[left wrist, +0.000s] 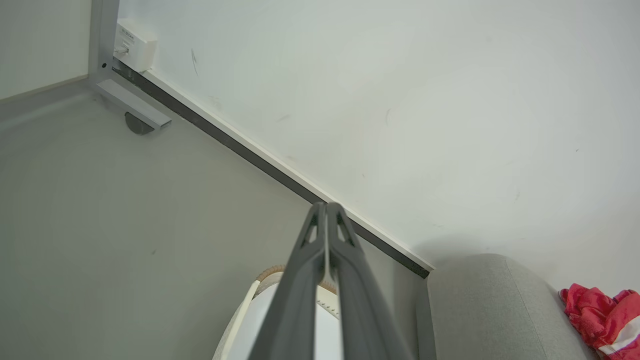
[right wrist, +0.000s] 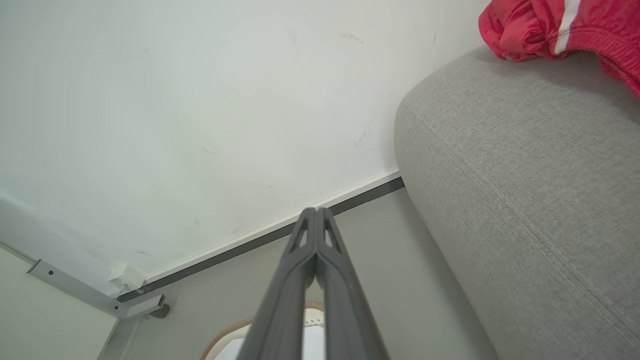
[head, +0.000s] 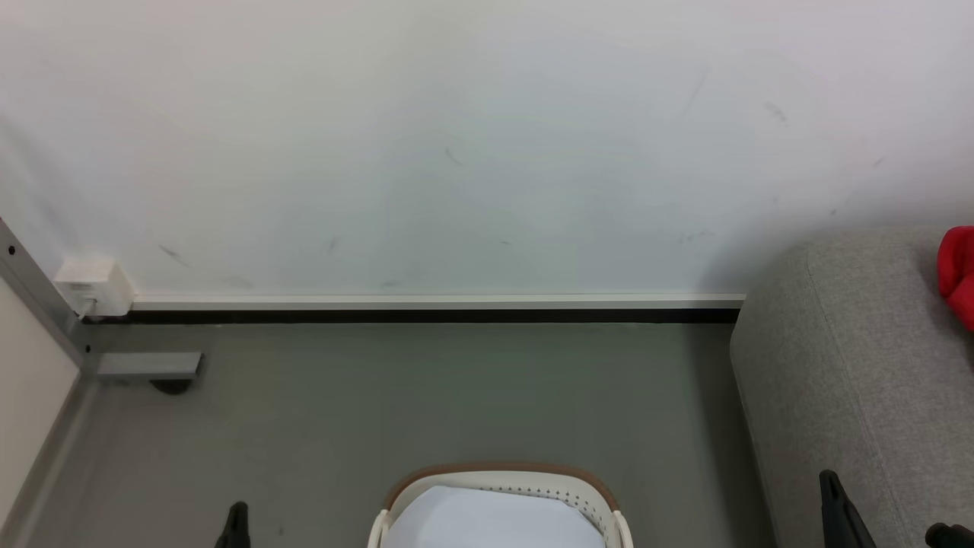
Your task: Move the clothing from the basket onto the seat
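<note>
Red clothing lies on the seat at the frame's right edge, up and right of your right hand, the nearer one. It and the left hand are clenched, empty. The basket, bottom centre, holds a sheet.

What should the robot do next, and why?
Probably just rest and stop: the clothing already lies on the seat, the basket shows a white sheet in its visible part, and the left gripper and right gripper are both shut, holding nothing.

Matt woven cloth seat; smooth plastic basket; crinkly fabric clothing.
</note>
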Tool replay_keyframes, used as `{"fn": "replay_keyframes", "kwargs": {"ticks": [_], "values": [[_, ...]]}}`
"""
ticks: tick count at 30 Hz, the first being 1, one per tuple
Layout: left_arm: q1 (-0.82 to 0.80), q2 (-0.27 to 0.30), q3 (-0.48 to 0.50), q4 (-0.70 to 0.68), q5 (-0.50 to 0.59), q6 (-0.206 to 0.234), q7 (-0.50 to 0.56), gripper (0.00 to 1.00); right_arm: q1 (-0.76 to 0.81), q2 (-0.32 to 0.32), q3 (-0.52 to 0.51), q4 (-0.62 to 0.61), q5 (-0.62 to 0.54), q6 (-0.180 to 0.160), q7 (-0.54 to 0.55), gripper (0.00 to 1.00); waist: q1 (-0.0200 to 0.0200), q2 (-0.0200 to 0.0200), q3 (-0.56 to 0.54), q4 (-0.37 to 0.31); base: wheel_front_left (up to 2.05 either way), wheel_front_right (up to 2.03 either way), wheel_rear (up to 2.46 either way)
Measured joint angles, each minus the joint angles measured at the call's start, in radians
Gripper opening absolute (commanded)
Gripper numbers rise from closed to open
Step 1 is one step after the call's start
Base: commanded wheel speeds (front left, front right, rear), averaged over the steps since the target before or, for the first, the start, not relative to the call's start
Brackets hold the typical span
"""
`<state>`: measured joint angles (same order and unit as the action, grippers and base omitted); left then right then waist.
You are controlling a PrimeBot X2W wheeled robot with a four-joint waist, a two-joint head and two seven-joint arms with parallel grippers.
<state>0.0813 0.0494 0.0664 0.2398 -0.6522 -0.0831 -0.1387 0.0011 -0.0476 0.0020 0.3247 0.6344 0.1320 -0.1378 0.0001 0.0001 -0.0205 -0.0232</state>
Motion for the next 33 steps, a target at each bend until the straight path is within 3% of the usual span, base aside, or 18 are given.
{"fn": "replay_keyframes", "kwargs": {"ticks": [33], "values": [[-0.084,0.0,0.022,0.002,-0.437,-0.021,0.117,0.0,-0.048,0.0,-0.05,-0.035,0.446,0.0,0.116,0.0,0.0,0.0,0.008,0.008,0.0,0.0,0.0]]}}
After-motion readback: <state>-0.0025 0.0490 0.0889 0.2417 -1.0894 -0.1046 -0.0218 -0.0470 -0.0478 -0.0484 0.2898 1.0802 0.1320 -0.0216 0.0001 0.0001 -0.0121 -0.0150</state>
